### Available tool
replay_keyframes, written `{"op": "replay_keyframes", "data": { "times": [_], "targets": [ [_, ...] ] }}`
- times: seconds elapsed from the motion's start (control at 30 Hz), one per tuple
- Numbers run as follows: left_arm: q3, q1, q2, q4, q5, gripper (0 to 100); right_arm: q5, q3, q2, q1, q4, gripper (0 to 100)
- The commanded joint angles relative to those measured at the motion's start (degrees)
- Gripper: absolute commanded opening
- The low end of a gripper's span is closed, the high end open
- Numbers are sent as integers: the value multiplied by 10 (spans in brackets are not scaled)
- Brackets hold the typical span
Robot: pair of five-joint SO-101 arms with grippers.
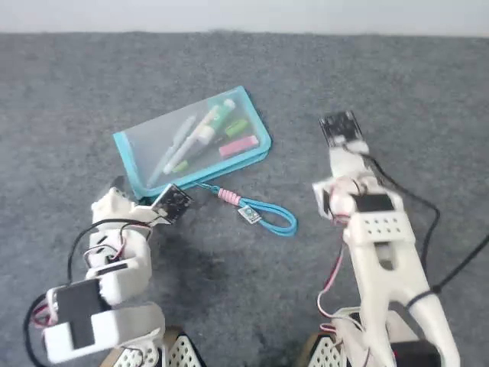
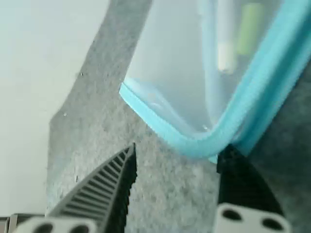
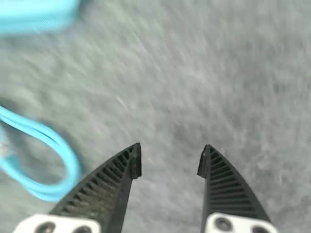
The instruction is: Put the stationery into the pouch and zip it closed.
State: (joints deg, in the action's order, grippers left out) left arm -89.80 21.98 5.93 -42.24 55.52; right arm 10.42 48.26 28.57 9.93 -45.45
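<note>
Grey felt (image 1: 397, 92): left gripper (image 2: 180, 150), jaws spread about the near corner of the pouch (image 1: 191, 138), probably to pin it for zipping; pens (image 1: 202, 134) lie inside; right gripper (image 3: 170, 148), likewise spread, hangs beside the blue loop (image 1: 271, 215).

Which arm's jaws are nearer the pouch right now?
Left. The left arm's jaws stand open right at the pouch's near corner. The right arm's jaws are open over the mat, apart from the pouch, with the strap loop off to one side.
</note>
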Motion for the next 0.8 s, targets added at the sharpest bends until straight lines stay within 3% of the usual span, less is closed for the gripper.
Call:
{"op": "replay_keyframes", "data": {
  "times": [0.0, 0.1, 0.3, 0.53, 0.77],
  "targets": [
    [-31, 13, 45, -14, -8, 283, -64, -198, -87, 83, -64, 191],
    [-40, 17, 58, -14, -43, 283, -146, -339, -211, 136, -87, 191],
    [-31, 45, 64, -15, -156, 283, -321, -557, -443, 172, -135, 194],
    [-30, 53, 65, -15, -167, 283, -532, -731, -624, 163, -170, 195],
    [-30, 53, 65, -15, -167, 283, -556, -833, -713, 155, -168, 195]
  ]
}}
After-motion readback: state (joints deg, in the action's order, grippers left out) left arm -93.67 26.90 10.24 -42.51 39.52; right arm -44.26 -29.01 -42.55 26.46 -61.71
